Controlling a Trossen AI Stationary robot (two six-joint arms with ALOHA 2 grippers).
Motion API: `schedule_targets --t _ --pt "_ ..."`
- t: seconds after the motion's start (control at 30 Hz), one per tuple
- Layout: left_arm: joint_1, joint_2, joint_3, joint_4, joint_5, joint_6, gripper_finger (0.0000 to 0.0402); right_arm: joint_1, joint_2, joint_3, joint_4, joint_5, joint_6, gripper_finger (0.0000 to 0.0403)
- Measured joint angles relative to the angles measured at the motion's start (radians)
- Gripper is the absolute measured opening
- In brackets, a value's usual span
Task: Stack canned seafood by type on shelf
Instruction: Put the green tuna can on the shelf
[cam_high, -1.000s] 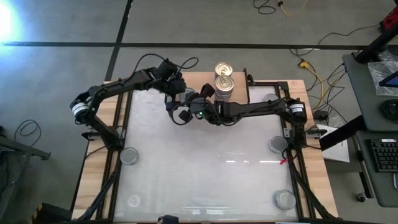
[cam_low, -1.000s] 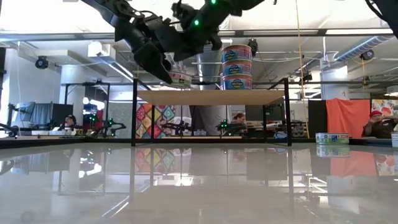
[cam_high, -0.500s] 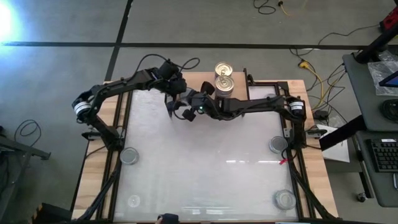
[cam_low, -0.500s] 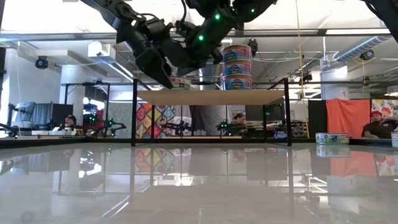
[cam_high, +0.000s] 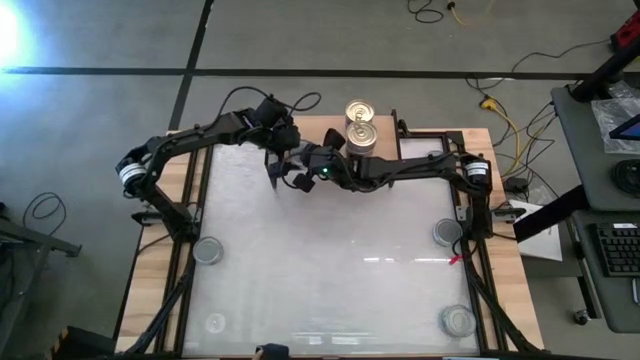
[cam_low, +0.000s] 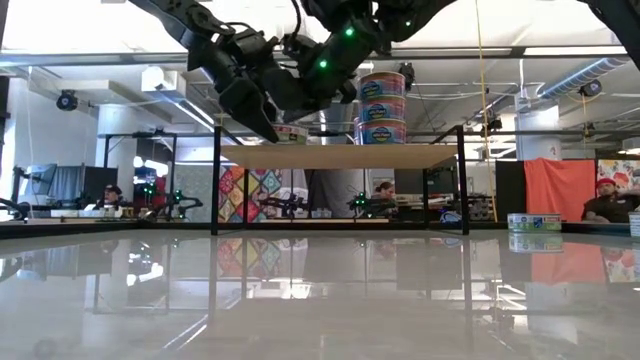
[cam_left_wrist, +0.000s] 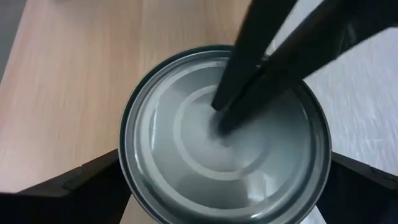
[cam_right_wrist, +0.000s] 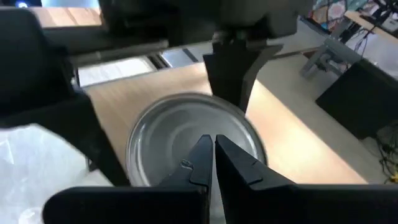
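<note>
Resting on shelf (cam_low: 340, 155): silver-topped tin (cam_left_wrist: 224, 140) (three-tin stack (cam_low: 381, 105) nearby)

Two black jointed arms, looping black cables, silver-banded bases, perhaps a green light near one wrist.

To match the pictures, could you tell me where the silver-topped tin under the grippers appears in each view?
High: hidden beneath the right gripper.
Low: tin on the shelf's left end.
Left wrist: fills the middle.
Right wrist: centre.
Shared landmark: the right gripper's shut tips on its lid.
</note>
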Motion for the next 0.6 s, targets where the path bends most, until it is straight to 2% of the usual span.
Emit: schedule_targets --t 0.23,0.4,0.6 --pt "0.0 0.0 0.0 -0.027 0.077 0.024 0.04 -0.018 0.0 -0.011 -0.002 -0.003 0.023 0.0012" --pt "0.005 0.0 0.002 -0.036 0.078 0.027 0.04 -0.02 0.0 -0.012 -0.03 -0.063 -0.011 0.0012" --pt "0.016 -0.002 0.017 -0.049 0.058 0.027 0.04 -0.02 -0.002 -0.012 -0.047 -0.071 -0.036 0.0012"
